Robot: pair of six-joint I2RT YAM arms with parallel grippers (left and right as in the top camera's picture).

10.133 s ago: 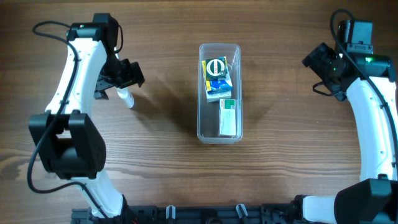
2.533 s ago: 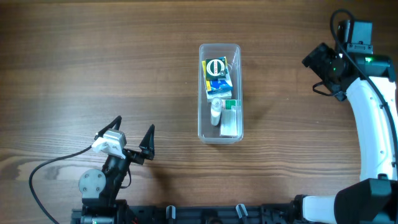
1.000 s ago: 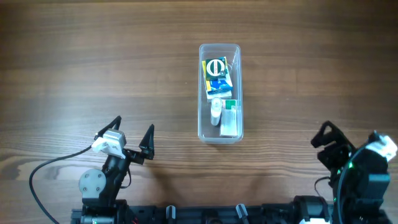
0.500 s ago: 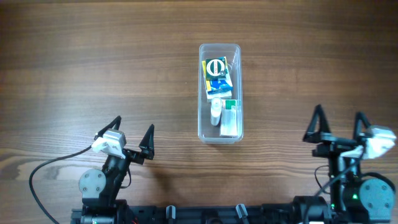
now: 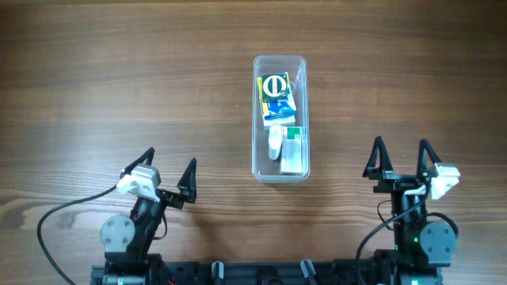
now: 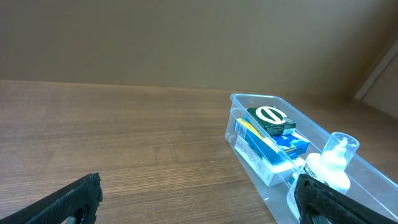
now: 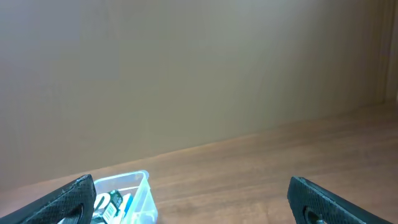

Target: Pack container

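The container, a long clear plastic tub, lies in the middle of the wooden table. Inside are a green box with a white round mark on a blue and white box, a small white bottle and a white and green box. The tub also shows in the left wrist view and the right wrist view. My left gripper is open and empty at the near left. My right gripper is open and empty at the near right. Both are well apart from the tub.
The table's front edge with the arm bases runs along the bottom of the overhead view. A plain wall stands behind the table.
My right arm has folded back from the far right to the near right. The white bottle, earlier held by my left gripper, lies in the tub. The left arm is at rest.
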